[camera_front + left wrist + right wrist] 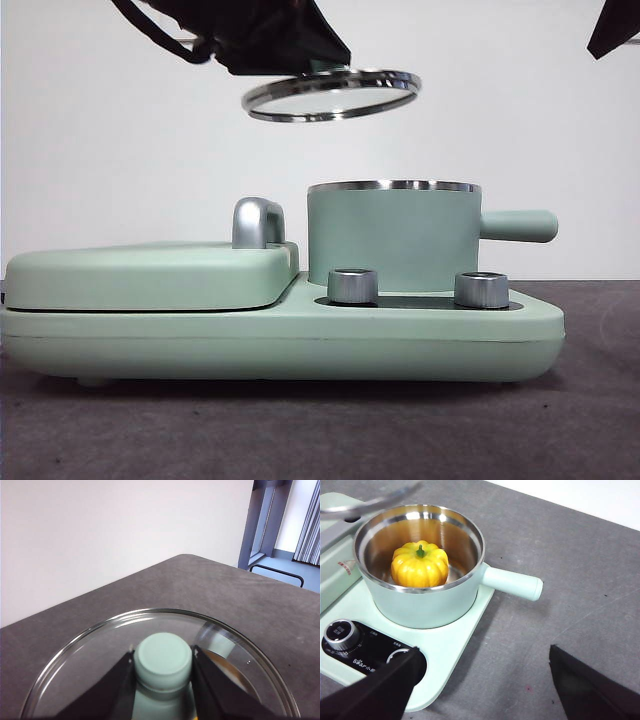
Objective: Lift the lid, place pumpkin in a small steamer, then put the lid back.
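The glass lid point(330, 95) hangs in the air above and a little left of the small steamer point(392, 238), tilted slightly. My left gripper point(163, 662) is shut on the lid's mint-green knob point(164, 659), with the glass disc point(100, 650) spread around it. In the right wrist view the pumpkin point(420, 564) sits inside the steamer point(420, 600), stem up, and the lid's rim point(367, 502) shows blurred over the pot's far edge. My right gripper point(482, 680) is open, off to the handle side of the pot, holding nothing; it shows as a black tip point(612, 28) at the top corner.
The steamer stands on a mint-green cooker base point(280, 335) with two steel dials point(352, 285) point(481, 289) in front. A flat rectangular green cover point(150, 272) with a steel handle point(256, 222) takes up the base's left half. The pot's side handle point(518, 225) sticks out right.
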Action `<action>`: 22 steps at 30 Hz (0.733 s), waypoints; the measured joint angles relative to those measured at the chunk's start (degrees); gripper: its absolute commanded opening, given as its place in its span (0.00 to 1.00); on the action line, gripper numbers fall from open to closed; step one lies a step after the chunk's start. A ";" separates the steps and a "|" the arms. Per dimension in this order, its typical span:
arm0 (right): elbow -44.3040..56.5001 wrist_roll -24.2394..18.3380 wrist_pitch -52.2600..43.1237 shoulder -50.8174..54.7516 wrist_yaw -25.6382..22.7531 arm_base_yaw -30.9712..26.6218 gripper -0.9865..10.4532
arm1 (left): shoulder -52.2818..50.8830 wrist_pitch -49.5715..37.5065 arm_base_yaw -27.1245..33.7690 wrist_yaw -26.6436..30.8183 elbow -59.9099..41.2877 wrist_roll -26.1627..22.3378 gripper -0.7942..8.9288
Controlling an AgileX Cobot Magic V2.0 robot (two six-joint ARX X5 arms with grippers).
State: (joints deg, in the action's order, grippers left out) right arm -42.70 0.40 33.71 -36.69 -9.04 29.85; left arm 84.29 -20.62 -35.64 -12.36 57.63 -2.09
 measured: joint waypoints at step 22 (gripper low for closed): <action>0.00 0.02 -0.02 0.00 0.00 0.00 0.43 | 7.96 -7.58 -2.16 0.02 0.07 -1.33 0.09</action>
State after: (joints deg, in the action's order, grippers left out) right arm -42.70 0.43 33.69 -36.69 -9.04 29.85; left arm 92.25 -28.21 -37.80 -12.34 57.69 -3.42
